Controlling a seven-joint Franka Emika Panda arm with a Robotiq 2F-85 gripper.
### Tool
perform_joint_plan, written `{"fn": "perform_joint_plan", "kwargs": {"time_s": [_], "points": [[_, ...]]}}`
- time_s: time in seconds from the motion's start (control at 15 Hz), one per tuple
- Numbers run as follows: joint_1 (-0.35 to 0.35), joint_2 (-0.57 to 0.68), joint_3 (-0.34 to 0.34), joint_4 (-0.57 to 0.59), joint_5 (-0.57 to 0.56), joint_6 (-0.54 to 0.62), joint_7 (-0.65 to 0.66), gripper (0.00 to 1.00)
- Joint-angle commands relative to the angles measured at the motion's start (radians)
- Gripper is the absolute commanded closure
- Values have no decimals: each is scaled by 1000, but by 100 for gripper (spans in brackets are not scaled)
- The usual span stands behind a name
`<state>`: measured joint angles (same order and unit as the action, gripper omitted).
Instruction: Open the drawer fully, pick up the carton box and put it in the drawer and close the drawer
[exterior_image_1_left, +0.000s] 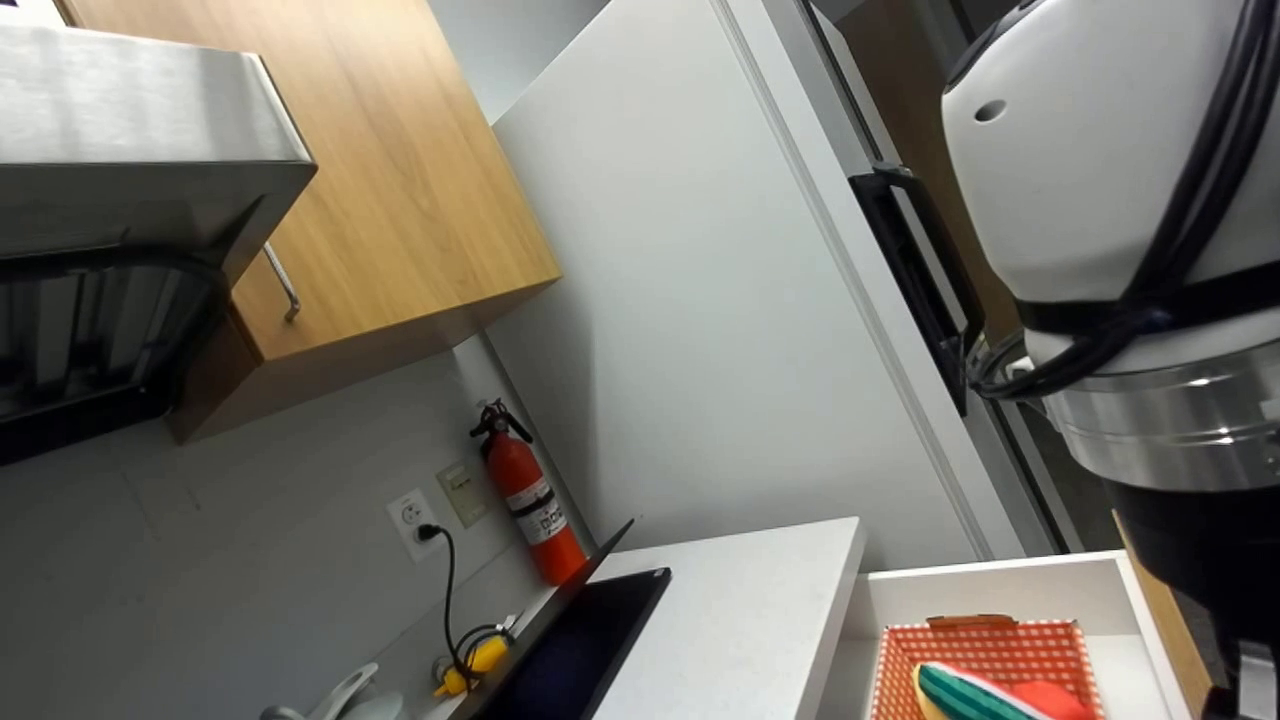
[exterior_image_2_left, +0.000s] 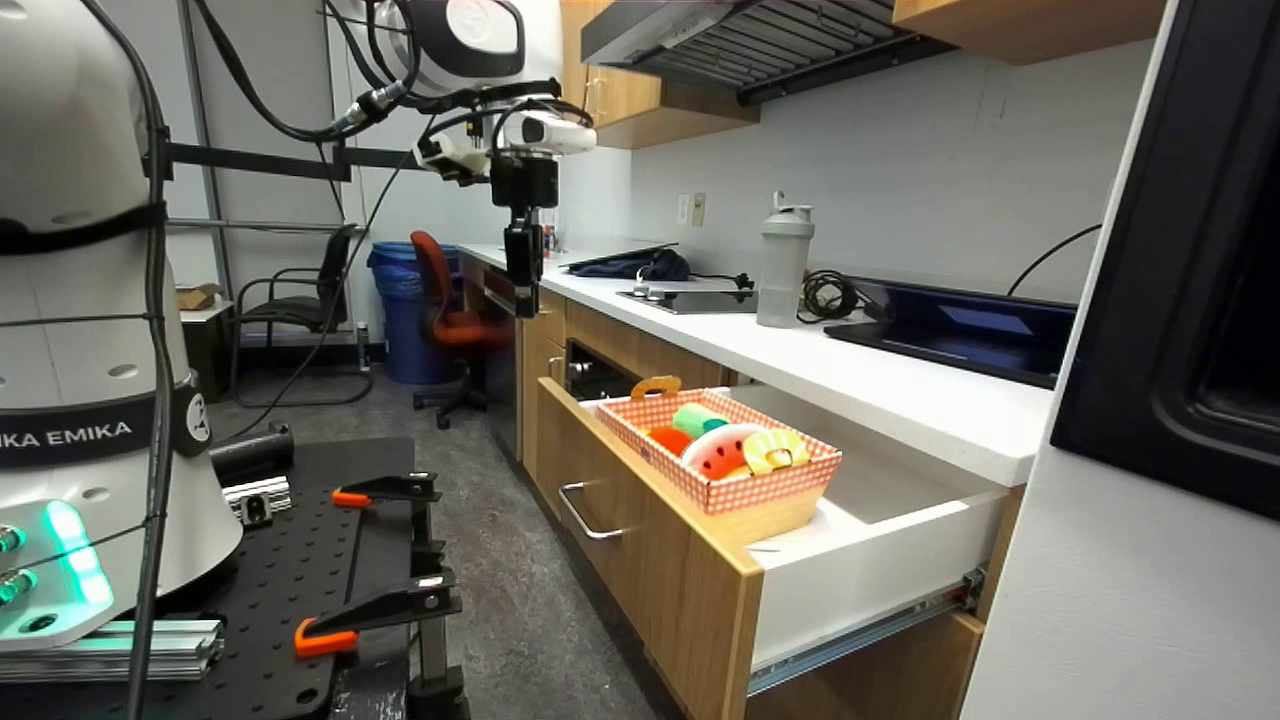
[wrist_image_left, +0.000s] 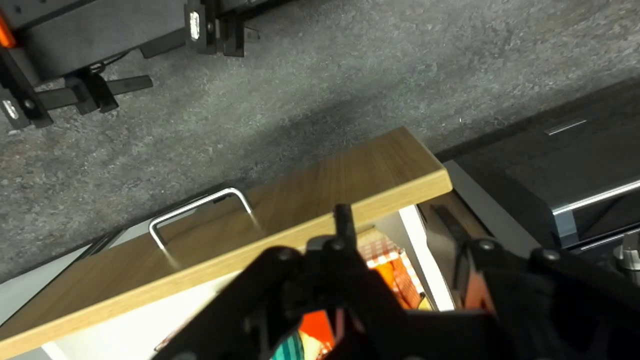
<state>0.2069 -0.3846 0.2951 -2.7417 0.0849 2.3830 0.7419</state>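
The drawer (exterior_image_2_left: 870, 590) is pulled out; its wood front (wrist_image_left: 325, 182) and metal handle (wrist_image_left: 197, 205) show in the wrist view. The carton box (exterior_image_2_left: 765, 495) lies inside it, with red-and-white checked upper sides, tan lower sides, a brown handle and toy produce in it. The box also shows in an exterior view (exterior_image_1_left: 985, 648) and partly behind the fingers in the wrist view (wrist_image_left: 376, 247). My gripper (exterior_image_2_left: 526, 300) hangs pointing down above the drawer's front, apart from box and drawer. Its fingers (wrist_image_left: 397, 222) are spread with nothing between them.
A white counter (exterior_image_2_left: 900, 400) runs above the drawer, with a shaker bottle (exterior_image_2_left: 785, 260), a laptop (exterior_image_2_left: 940, 330) and cables. Clamps (exterior_image_2_left: 380, 605) stick out from the robot's table (exterior_image_2_left: 290, 540). A wall cupboard (exterior_image_1_left: 400, 180) and a fire extinguisher (exterior_image_1_left: 530, 495) stand behind.
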Motion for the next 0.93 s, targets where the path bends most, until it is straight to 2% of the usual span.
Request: {"fn": "perform_joint_plan", "kwargs": {"time_s": [0.0,0.13,0.8,0.87], "points": [[12,-47,7,-4,42,-71,7,89],[14,-52,7,-4,48,-94,7,99],[17,-70,6,-4,62,-133,-4,100],[17,-70,7,-4,59,-129,-4,74]]}}
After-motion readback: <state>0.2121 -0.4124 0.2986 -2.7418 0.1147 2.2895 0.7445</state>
